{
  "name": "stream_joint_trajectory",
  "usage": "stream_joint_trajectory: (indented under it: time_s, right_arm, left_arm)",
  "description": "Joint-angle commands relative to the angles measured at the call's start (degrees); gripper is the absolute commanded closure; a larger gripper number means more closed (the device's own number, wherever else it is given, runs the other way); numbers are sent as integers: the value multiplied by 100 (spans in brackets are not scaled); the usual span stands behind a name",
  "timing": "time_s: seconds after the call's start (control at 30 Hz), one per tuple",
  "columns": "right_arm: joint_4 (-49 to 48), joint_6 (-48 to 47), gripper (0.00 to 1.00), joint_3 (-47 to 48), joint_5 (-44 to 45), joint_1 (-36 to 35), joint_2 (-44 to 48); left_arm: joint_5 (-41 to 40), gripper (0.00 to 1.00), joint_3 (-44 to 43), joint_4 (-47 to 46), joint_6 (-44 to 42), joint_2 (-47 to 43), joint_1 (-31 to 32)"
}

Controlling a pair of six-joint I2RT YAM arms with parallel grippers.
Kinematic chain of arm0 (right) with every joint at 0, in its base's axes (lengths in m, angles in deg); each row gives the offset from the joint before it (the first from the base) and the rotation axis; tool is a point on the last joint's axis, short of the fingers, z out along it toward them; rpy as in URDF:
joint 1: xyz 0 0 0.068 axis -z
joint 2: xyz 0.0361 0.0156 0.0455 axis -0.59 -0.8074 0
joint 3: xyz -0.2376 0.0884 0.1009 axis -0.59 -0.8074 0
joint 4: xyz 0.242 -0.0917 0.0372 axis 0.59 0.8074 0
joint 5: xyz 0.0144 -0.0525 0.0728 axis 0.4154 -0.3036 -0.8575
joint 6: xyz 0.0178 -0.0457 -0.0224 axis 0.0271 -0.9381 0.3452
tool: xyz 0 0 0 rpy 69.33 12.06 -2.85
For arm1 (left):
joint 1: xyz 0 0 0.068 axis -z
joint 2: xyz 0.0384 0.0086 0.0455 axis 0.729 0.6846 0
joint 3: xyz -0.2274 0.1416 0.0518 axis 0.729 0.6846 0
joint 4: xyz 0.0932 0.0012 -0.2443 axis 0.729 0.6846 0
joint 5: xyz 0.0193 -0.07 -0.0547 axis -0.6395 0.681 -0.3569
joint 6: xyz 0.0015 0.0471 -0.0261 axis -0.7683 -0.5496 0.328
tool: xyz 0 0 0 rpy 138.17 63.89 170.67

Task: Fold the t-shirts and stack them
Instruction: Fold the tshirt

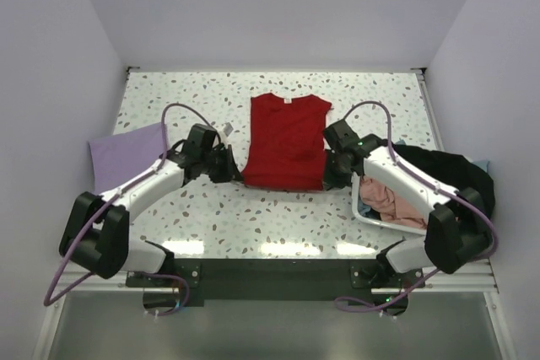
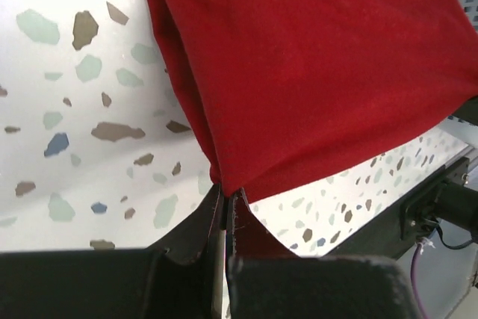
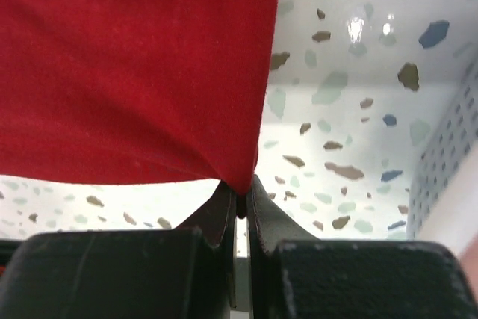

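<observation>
A bright red t-shirt (image 1: 285,141) lies in the middle of the table, sleeves folded in, collar at the far end. My left gripper (image 1: 231,168) is shut on its near left corner; in the left wrist view the red cloth (image 2: 314,72) rises from my pinched left gripper (image 2: 227,198). My right gripper (image 1: 331,171) is shut on the near right corner, and the red cloth (image 3: 127,72) hangs from my right gripper (image 3: 240,196), lifted off the table. A folded lavender t-shirt (image 1: 128,154) lies at the left. A salmon-pink t-shirt (image 1: 388,201) sits in the basket, a black one (image 1: 447,170) draped over it.
The white plastic basket (image 1: 371,218) stands at the right, close under my right arm; its perforated wall (image 3: 441,162) shows in the right wrist view. A pale blue cloth (image 1: 481,164) peeks out behind the black one. Walls enclose the speckled table (image 1: 211,90) on three sides.
</observation>
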Motion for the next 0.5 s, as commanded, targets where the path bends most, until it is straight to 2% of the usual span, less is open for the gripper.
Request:
stream_joint_trajectory:
  time_s: [0.0, 0.23, 0.47]
  right_arm:
    - [789, 82, 100, 85, 396, -41, 648]
    - [1502, 152, 100, 41, 387, -225, 1422]
    - [2012, 416, 100, 260, 325, -357, 2108]
  left_arm:
    - [-329, 100, -203, 662, 194, -620, -6]
    - [-250, 100, -133, 1505, 536, -1491, 309]
    - [-329, 100, -317, 1727, 1283, -2362, 521]
